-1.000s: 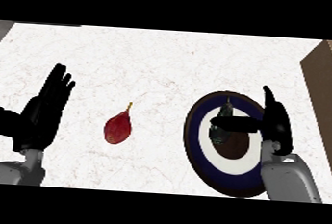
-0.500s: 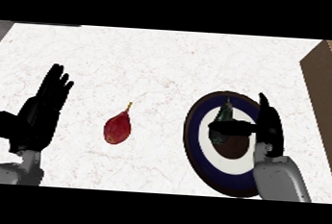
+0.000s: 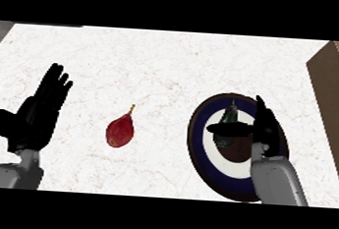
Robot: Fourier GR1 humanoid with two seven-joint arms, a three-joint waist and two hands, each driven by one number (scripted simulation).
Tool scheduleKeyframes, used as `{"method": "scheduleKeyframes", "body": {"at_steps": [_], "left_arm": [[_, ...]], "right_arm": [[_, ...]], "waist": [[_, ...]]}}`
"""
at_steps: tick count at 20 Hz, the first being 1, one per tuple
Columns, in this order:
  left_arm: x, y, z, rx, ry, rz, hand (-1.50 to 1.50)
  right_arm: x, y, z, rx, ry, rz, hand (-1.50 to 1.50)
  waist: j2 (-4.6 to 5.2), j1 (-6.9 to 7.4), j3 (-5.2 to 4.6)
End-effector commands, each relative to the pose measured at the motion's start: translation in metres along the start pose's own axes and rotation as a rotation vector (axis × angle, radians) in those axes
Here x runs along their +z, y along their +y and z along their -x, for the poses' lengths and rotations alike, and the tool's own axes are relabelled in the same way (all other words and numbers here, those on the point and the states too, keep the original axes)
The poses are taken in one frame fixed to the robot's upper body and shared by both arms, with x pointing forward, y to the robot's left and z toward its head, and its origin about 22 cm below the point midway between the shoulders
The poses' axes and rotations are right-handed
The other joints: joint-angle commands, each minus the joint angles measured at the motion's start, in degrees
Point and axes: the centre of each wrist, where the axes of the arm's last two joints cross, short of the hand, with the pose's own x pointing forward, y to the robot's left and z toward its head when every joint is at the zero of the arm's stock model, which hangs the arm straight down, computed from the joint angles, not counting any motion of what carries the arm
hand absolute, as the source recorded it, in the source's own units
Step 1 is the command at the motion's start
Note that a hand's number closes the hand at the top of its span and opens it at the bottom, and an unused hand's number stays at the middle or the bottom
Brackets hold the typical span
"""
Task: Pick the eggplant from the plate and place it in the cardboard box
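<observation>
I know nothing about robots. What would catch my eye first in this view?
At lower right sits a dark blue plate with a white ring around a brown middle, where the right robot hand hangs over a dark eggplant, thumb stretched across it. Left of the plate, a small dark red fruit lies alone on the white counter, and the left robot hand rests open at the left edge. A cardboard box stands at the right edge.

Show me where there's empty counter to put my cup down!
The biggest bare patch is the far strip of the counter, above the left hand, the red fruit and the plate, running over to the cardboard box. There's also a gap between red fruit and plate. It's crowded on the plate, where the right hand meets the eggplant.
</observation>
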Motion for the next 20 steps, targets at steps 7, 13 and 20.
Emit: {"method": "scheduleKeyframes", "body": {"at_steps": [7,13,20], "left_arm": [[0.014,0.0,-0.004,0.003,-0.004,0.004,0.0],[0.006,0.001,-0.002,0.003,-0.011,0.005,0.0],[0.016,-0.008,0.005,0.019,-0.01,0.005,0.0]], "right_arm": [[-0.002,0.038,0.007,-0.003,0.085,0.002,-1.5],[-0.006,0.021,-0.017,-0.003,0.098,-0.014,-1.5],[-0.016,0.027,0.013,-0.011,0.073,0.004,-1.5]], "waist": [[-0.03,0.46,0.0],[-0.02,0.13,-0.02],[-0.04,0.07,-0.01]]}}
